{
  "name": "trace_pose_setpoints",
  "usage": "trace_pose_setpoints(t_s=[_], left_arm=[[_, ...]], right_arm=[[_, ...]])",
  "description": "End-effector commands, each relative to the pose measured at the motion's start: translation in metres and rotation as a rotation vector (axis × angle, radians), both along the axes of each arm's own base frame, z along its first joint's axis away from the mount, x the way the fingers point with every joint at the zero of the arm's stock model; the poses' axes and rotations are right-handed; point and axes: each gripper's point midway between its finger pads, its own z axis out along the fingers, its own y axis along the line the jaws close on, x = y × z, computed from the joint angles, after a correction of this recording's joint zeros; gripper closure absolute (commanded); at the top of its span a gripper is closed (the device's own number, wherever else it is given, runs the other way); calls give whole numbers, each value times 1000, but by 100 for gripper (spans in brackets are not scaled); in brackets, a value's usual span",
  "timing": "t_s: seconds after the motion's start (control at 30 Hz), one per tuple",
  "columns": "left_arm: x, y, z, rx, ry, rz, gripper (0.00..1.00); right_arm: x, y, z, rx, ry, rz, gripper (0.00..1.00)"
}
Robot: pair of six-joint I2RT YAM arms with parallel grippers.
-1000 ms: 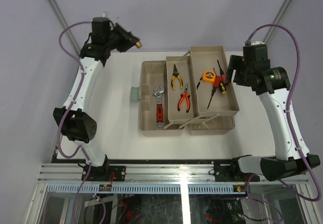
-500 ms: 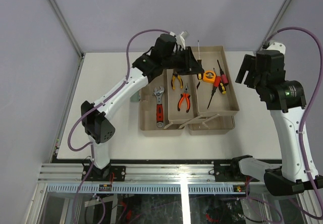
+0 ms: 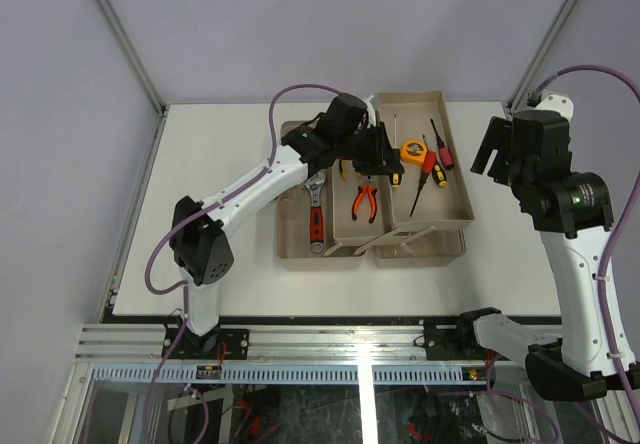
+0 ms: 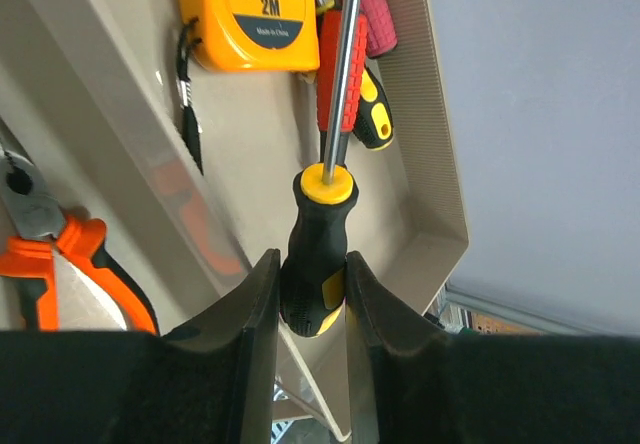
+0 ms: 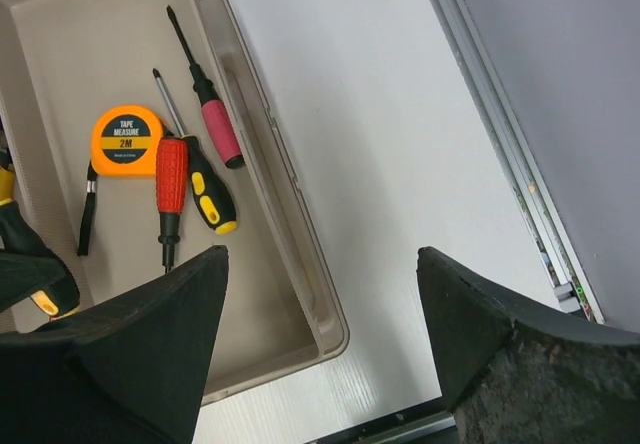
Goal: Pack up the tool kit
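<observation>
The beige tool kit (image 3: 290, 239) lies open with its trays fanned out. My left gripper (image 3: 385, 161) is shut on a black-and-yellow screwdriver (image 4: 318, 254) and holds it over the left side of the right tray (image 3: 462, 196), shaft (image 4: 345, 64) pointing to the far end. In that tray lie an orange tape measure (image 3: 413, 150), a red screwdriver (image 5: 170, 179), a pink one (image 5: 220, 129) and a black-yellow one (image 5: 210, 196). My right gripper (image 5: 320, 259) is open and empty, raised right of the tray.
The middle tray holds a yellow-handled and an orange-handled pair of pliers (image 3: 365, 202). A red-handled wrench (image 3: 316, 209) lies in the left compartment. The white table (image 3: 200, 164) extends left of the kit and a strip of it (image 5: 430, 144) lies right of the kit.
My left arm swung from the far left corner over the kit with the screwdriver and came down to the right tray. My right arm pulled back to the right.
</observation>
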Motion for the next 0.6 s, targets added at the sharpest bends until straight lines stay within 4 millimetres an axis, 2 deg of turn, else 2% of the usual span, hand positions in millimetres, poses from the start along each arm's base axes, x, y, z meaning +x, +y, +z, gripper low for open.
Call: trace_pose_setpoints(t_s=[0.0,0.27,0.43,0.57], left_arm=[[-7,-11,-14,21,25,-2,100],[-8,-16,-13,10,37,10,99],[-9,-10,-20,38,52,31,67],[-11,-10,-22,41,53,27,53]], right_arm=[[-5,-5,2,0,-21,-33,17],[-12,-7,1,2,-22,-40,17],[-12,-7,2,2,-22,-41,17],[-11,-7,1,1,-20,-40,17]])
